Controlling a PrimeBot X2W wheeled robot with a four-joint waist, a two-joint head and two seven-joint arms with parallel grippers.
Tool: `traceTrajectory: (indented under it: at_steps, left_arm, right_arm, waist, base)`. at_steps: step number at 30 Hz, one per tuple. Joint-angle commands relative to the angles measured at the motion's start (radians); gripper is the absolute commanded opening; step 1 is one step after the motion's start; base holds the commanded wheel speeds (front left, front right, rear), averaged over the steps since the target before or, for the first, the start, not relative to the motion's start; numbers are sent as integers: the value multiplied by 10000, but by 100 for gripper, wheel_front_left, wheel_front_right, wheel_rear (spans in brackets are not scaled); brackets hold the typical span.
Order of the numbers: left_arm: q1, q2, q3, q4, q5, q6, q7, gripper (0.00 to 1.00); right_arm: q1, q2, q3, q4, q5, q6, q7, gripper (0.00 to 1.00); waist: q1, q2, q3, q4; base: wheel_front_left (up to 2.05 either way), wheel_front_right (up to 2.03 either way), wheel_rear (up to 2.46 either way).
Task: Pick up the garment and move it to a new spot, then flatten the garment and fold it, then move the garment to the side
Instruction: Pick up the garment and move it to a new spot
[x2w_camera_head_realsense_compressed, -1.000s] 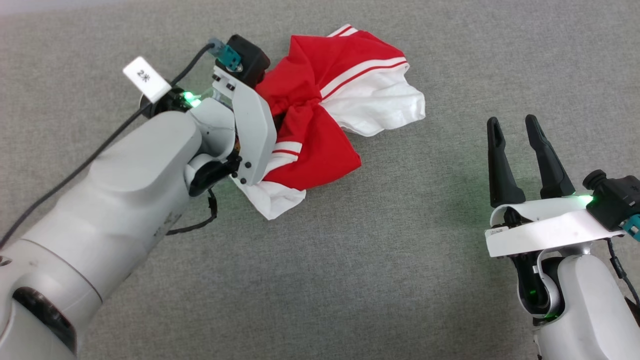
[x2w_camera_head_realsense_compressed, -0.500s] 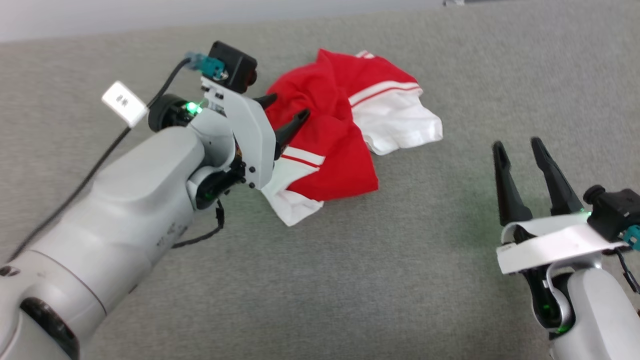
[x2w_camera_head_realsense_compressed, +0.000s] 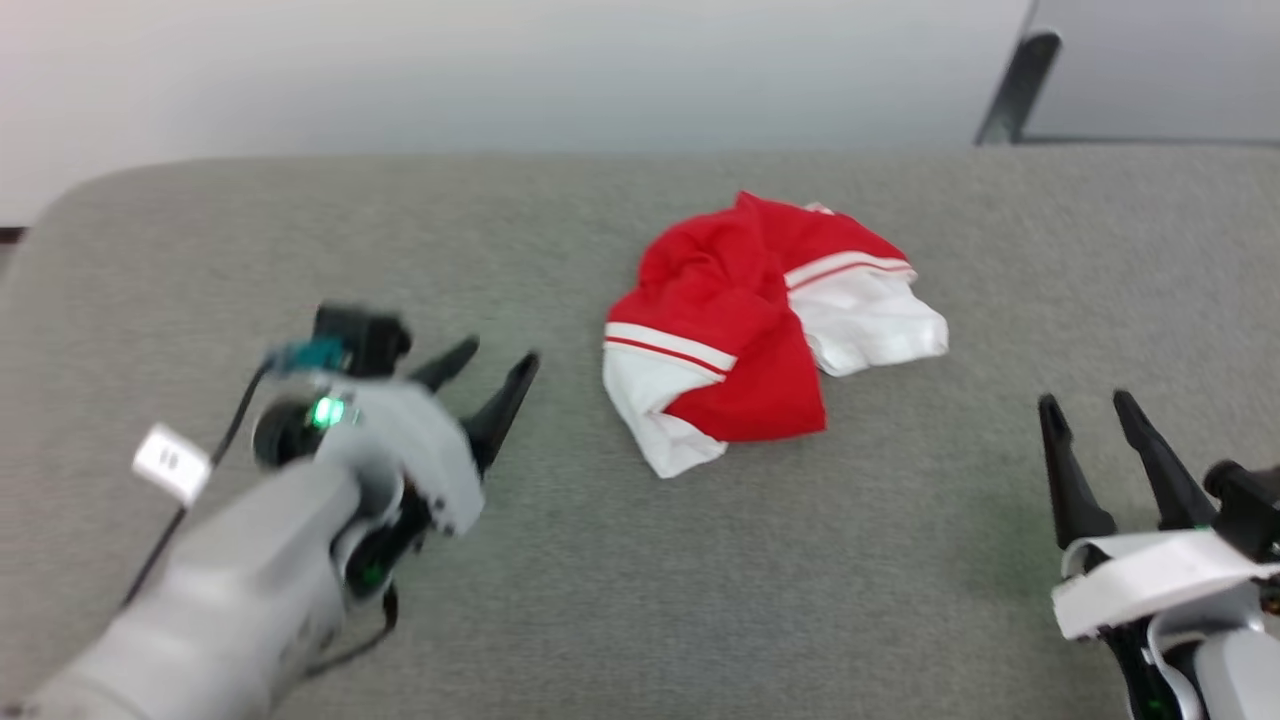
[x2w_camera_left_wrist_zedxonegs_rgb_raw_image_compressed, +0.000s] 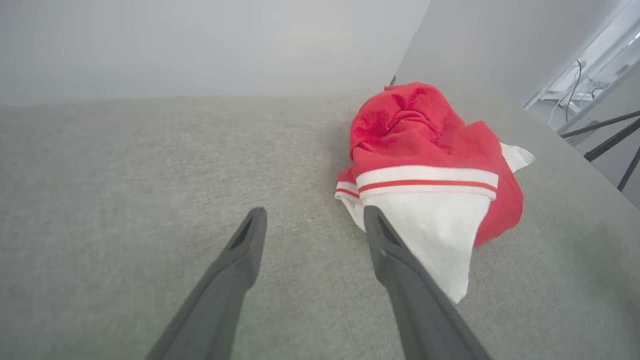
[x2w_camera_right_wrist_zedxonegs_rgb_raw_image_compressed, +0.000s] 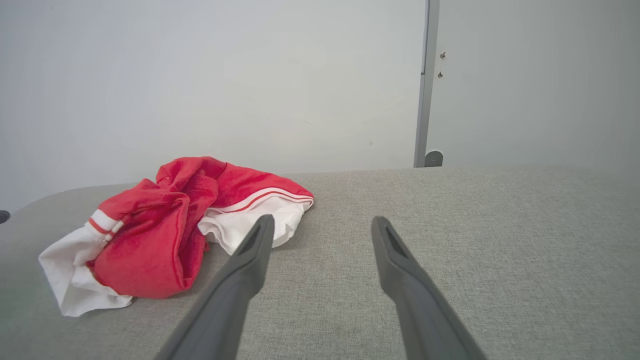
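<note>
Legible text from my station: none. One label noted in the head view: a small white tag (x2w_camera_head_realsense_compressed: 172, 463) hanging beside the left arm (x2w_camera_head_realsense_compressed: 240, 560). Its upper face bears a short dark marking, but blur smears it and I cannot make out a single character. The striped trim on the garment (x2w_camera_head_realsense_compressed: 740, 330) is plain red-and-white banding.
</note>
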Motion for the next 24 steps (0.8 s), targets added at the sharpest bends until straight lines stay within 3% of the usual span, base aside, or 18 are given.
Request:
traceTrajectory:
  at_steps: [1,4,6,12,16,24]
  left_arm:
    - [443,39,192,25,-134,37,-157,100]
    - [1191,206,685,-13,-43,264,-319,100]
    - [1635,250,1555,-295,151,400,-340,100]
    - [3772,597,4415,-1631,2151,1149,-323,100]
    - [6052,603,6630,-3150,3596,1434,-322,100]
    - [8545,517,8849,-4849,5414,1737,-324,100]
  right_arm:
    - [212,-42,-123,-90,-20,-3,83,100]
    - [570,-109,-388,-246,-56,-3,243,100]
    - [816,-109,-582,-361,-80,-3,338,100]
    - [1529,-25,-1077,-669,-152,-3,569,100]
    - [2194,11,-1499,-898,-257,-3,726,100]
    - [2852,49,-1921,-1316,-304,-3,974,100]
  waist:
    - [0,0,-597,624]
    - [0,0,-760,837]
    - [0,0,-848,958]
    - [0,0,-1089,1054]
    - [0,0,-1442,994]
    - [0,0,-1778,888]
  base:
    - [0,0,0]
    - [0,0,0]
    - [0,0,0]
    - [0,0,0]
    - [0,0,0]
    - [0,0,0]
